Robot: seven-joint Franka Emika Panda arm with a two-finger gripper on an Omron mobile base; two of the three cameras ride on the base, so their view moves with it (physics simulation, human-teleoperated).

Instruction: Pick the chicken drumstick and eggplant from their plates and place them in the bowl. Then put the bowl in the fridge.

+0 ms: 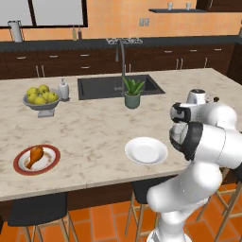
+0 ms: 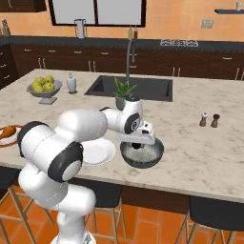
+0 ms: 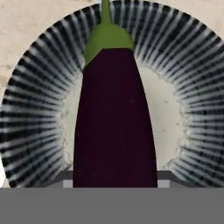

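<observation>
Jaws clamped on eggplant (image 3: 114, 118), held directly above bowl (image 3: 30, 127); gripper (image 2: 138, 143) over bowl at counter's near edge. Long axis in line with fingers, green stem end pointing out toward far side of bowl. White plate (image 1: 146, 151) vacated. Outstanding: release eggplant; drumstick (image 1: 35, 155) on red-rimmed plate (image 1: 52, 163); fridge step.

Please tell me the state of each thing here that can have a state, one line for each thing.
Eggplant: held in the gripper, hanging over the bowl.
Gripper: closed on the eggplant, above the bowl.
Bowl: upright on the counter, nothing in it yet.
White plate: empty.
Red-rimmed plate: carries the drumstick.
Drumstick: lying on its plate, untouched.
</observation>
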